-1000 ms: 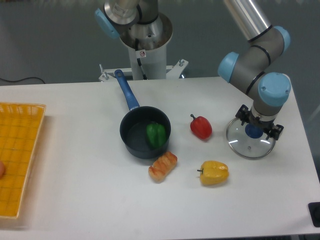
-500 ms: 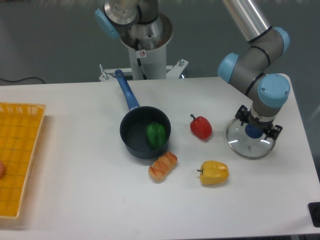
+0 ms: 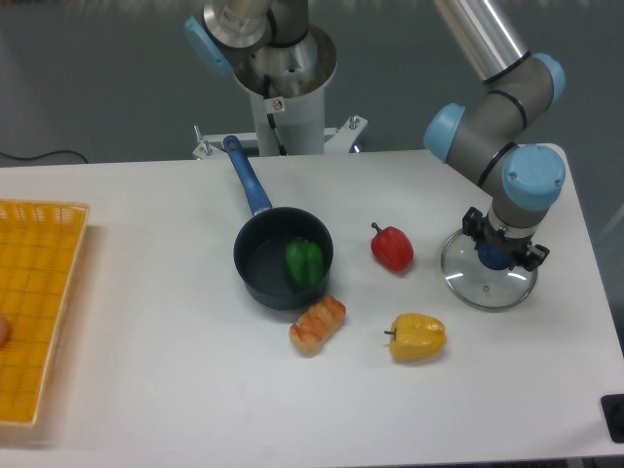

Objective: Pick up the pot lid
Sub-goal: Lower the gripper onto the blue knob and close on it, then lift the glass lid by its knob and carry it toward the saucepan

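Black pot (image 3: 283,261) at left, and there's the pot lid (image 3: 487,291) flat on the worktop (image 3: 546,380) at right: probably stiff, slick, breakable glass, best taken by its blue knob (image 3: 494,258)! The gripper (image 3: 505,241) is right there, but whether it's pinching, I can't tell.

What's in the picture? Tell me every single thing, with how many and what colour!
table: 1, white, under the toys and pan
crate: 1, yellow, left edge
round thing: 1, orange, in the crate, partly cut off
pan: 1, black with blue handle, middle
peppers: 3; green in the pan, red right of it, yellow nearer the front
lumpy food: 1, brown, in front of the pan
pot lid: 1, see-through with blue knob, right
cable: 1, black, upper left
robot arms: 2, grey, top
gripper: 1, grey and black, at the knob
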